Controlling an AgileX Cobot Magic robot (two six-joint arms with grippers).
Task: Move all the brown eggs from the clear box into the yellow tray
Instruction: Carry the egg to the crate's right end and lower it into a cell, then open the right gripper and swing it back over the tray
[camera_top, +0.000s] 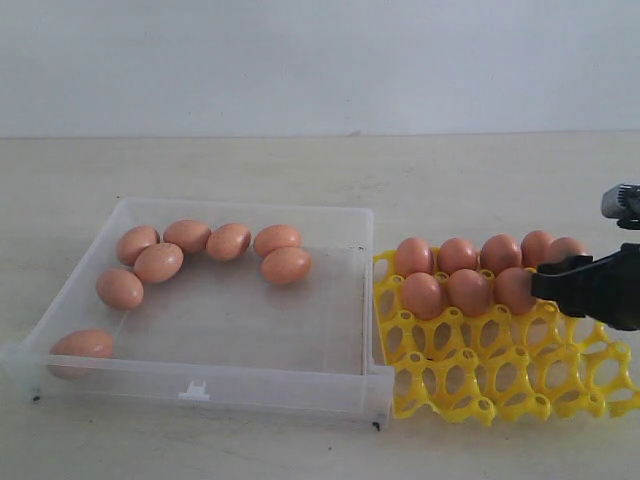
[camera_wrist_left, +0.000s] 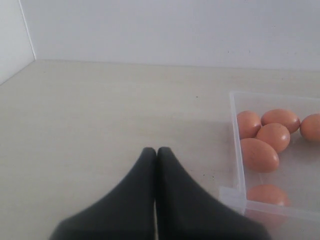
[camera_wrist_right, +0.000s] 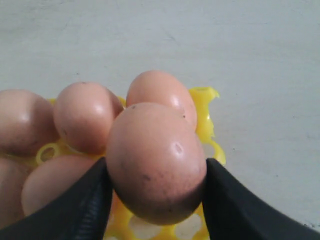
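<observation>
right fingers: gripping brown egg between them, at yellow tray | left fingers: pressed together, empty

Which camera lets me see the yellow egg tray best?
The exterior view: nearly all of the yellow tray shows, with brown eggs in its back rows. The right wrist view catches only small yellow bits behind eggs. The left wrist view misses it.

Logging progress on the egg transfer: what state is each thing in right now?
left gripper: shut, empty.
right gripper: closed on one brown egg, over the yellow tray.
clear box: eight brown eggs lying inside.
yellow tray: partly filled, front cups empty.
</observation>
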